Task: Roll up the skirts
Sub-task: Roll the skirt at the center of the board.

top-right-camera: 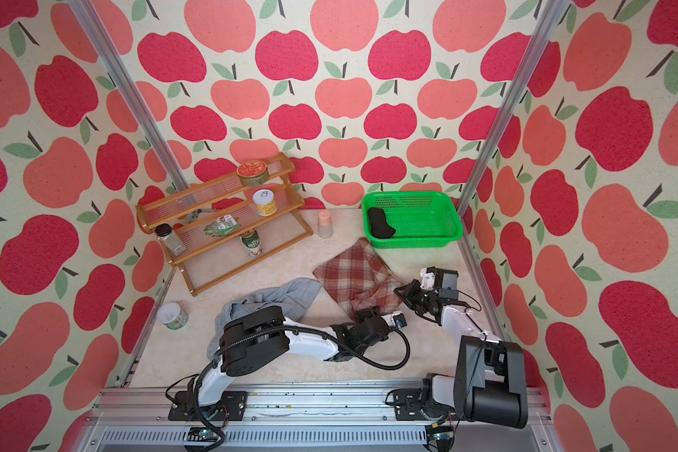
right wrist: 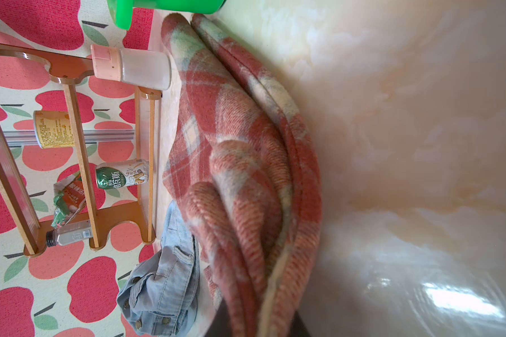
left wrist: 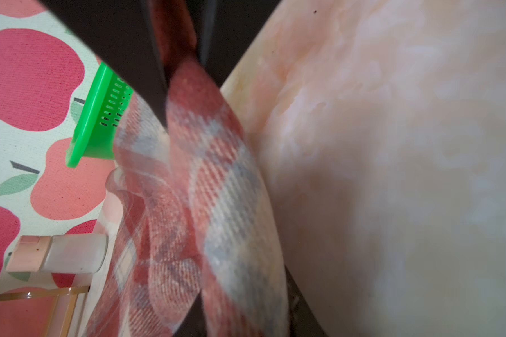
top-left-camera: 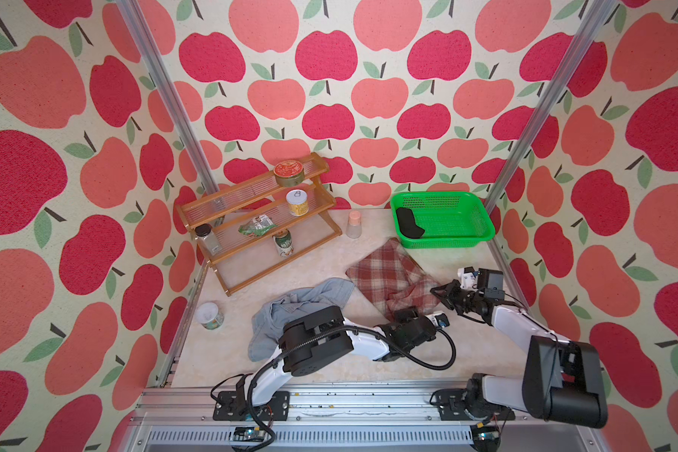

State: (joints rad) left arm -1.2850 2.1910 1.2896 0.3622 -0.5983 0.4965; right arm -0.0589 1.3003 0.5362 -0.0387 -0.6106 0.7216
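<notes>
At the far-right corner of the desk [top-left-camera: 212, 352], the green basket [top-left-camera: 447, 242] held the bundled black skirt [top-left-camera: 408, 224]; L & R jaws each clamped the plaid skirt [top-left-camera: 384, 274] nearby.

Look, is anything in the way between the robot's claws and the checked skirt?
Nothing visible is. The left gripper and the right gripper are both shut on the plaid skirt at its near side, so no gap is left for anything to block.
</notes>
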